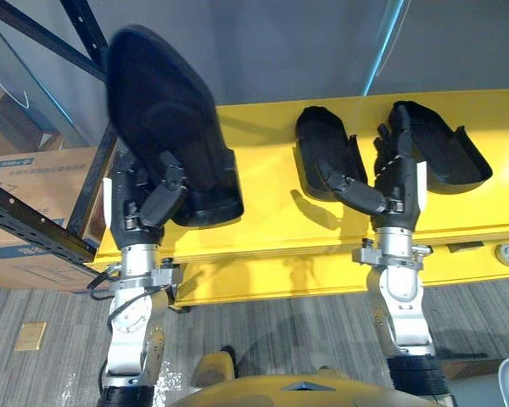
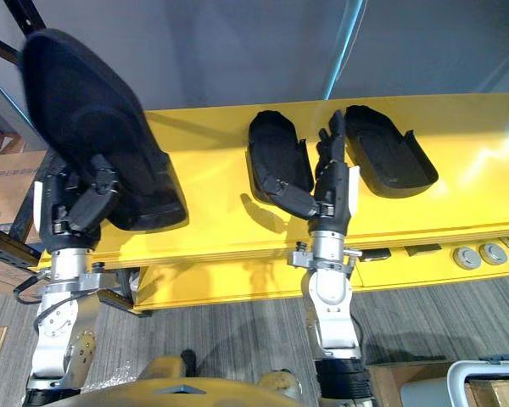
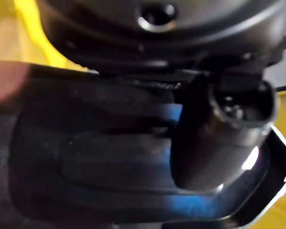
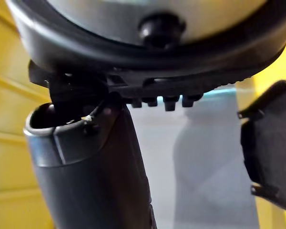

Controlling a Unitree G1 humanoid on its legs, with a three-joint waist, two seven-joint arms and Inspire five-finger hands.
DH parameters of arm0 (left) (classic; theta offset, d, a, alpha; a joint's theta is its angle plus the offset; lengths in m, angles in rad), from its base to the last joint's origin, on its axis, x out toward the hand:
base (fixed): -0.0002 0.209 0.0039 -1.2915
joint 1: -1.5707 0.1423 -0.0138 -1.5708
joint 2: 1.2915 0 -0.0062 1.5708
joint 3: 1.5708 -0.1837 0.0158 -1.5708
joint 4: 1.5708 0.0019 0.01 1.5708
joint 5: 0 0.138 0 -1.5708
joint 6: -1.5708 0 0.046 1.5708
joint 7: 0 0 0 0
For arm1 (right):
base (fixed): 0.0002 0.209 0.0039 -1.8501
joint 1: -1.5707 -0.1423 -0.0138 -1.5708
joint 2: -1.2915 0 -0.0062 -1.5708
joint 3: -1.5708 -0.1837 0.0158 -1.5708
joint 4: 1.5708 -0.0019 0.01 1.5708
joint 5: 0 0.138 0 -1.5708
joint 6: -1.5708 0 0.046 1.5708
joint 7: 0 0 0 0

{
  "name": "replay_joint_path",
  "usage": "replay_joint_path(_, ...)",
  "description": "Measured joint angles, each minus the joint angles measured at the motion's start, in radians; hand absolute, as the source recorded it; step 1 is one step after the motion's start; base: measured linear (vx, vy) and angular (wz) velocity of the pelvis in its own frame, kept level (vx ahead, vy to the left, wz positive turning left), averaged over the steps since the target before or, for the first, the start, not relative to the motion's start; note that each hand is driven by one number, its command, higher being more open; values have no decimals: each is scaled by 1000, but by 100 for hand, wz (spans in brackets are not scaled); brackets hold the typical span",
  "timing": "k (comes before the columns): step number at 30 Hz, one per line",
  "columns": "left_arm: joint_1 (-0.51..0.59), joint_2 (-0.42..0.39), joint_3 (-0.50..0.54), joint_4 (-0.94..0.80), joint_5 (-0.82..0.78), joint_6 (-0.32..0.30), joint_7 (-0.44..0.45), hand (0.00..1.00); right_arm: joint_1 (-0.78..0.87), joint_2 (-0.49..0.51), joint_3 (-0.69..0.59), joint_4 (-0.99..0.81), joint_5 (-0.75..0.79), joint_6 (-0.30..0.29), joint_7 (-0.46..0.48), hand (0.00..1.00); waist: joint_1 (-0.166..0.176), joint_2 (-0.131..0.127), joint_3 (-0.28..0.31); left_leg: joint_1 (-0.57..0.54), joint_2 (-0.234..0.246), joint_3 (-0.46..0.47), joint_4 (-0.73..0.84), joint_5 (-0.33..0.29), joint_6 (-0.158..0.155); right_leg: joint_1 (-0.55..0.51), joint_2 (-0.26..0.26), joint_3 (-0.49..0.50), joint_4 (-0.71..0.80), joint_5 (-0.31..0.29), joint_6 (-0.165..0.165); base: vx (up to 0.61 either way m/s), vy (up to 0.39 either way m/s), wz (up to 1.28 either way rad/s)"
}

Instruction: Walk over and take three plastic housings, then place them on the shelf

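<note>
My left hand (image 1: pixel 144 199) is shut on a large black plastic housing (image 1: pixel 161 93), thumb (image 3: pixel 219 129) pressed on its shell (image 3: pixel 86 157). It is held above the left end of the yellow table (image 1: pixel 271 237), rounded end up. Two more black housings lie on the table, one in the middle (image 1: pixel 327 153) and one to the right (image 1: pixel 437 140). My right hand (image 1: pixel 399 178) stands open between them, fingers straight up and thumb (image 4: pixel 90 171) pointing toward the middle one. The right housing's edge (image 4: pixel 271 148) shows beside that hand.
A dark metal shelf rack (image 1: pixel 34 220) stands at the left, with cardboard boxes (image 1: pixel 34 178) behind its beams. Round discs lie on the table's lower shelf at the right. Grey floor lies below the table.
</note>
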Motion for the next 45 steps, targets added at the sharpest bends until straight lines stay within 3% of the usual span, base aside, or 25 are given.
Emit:
replay_joint_path(5, -1, 6, 26, -36, 112, 21, 3, 0, 41, -16, -54, -81, 1, -17, 14, 100, -7, 12, -7, 56, 13, 21, -127, 64, -15, -13, 13, 25, 11, -12, -21, -69, -54, -10)
replay_joint_path(8, -21, 72, 69, -34, 188, 68, 30, 0, 41, -49, -69, -86, 53, -21, 53, 100, -28, 27, -14, 59, 13, 30, -157, 87, -15, -37, 12, 35, 27, -8, -13, -32, -13, -8)
replay_joint_path(10, -80, 121, 97, 19, 197, 108, 56, 0, 42, -66, -78, -86, 126, -21, 127, 100, -26, 31, -14, 70, 15, 41, -176, 100, -15, -53, 12, 50, 40, -8, -14, -18, -4, -14)
replay_joint_path(14, -167, 133, 131, 132, 194, 136, 110, 0, 43, -92, -50, -88, 168, -20, 245, 100, -28, 31, -14, 93, 15, 53, -217, 120, -15, -58, 12, 61, 48, -8, -14, -15, -1, -8)
replay_joint_path(20, -265, 162, 128, 285, 93, 191, 133, 0, 26, -97, 92, -83, 257, 6, 373, 100, -26, 33, -13, 101, 13, 53, -265, 157, -13, -86, 10, 62, 72, -12, -19, 0, 0, 0)
replay_joint_path(23, -361, 163, 125, 436, -34, 203, 107, 0, -18, -100, 215, -48, 256, 34, 411, 100, -26, 36, -11, 112, 13, 53, -283, 170, -13, -87, 10, 65, 80, -13, -20, -28, 1, 0)
replay_joint_path(27, -430, 192, 99, 561, -163, 227, 67, 0, -46, -107, 283, -19, 256, 72, 457, 100, -30, 39, -9, 122, 13, 54, -314, 193, -12, -99, 10, 68, 95, -17, -25, -47, 1, 0)
replay_joint_path(33, -502, 211, 76, 710, -240, 307, 37, 0, -96, -138, 293, -19, 256, 116, 478, 100, -49, 49, 4, 103, 13, 57, -315, 207, -10, -136, 7, 81, 129, -27, -31, -43, -2, -2)
replay_joint_path(34, -524, 228, 56, 745, -238, 343, 32, 0, -106, -145, 296, -19, 256, 118, 474, 100, -53, 50, 10, 97, 15, 55, -314, 210, -12, -148, 7, 82, 145, -34, -33, -58, -14, 3)
replay_joint_path(42, -699, 290, 6, 835, -174, 368, 42, 0, -168, -175, 361, -32, 256, 151, 428, 100, -55, 56, 80, 59, 26, 41, -310, 236, -27, -226, 10, 95, 249, -88, -40, -58, -44, 5)
replay_joint_path(43, -723, 300, 1, 839, -164, 369, 55, 100, -175, -175, 363, -45, 256, 156, 423, 100, -55, 57, 95, 54, 26, 41, -310, 242, -27, -241, 11, 99, 263, -90, -42, -66, -44, 2)
replay_joint_path(45, -775, 319, 1, 863, -127, 370, 80, 100, -185, -176, 374, -66, 256, 159, 413, 100, -58, 58, 127, 44, 27, 45, -311, 248, -29, -264, 10, 108, 289, -93, -48, -46, -34, -4)
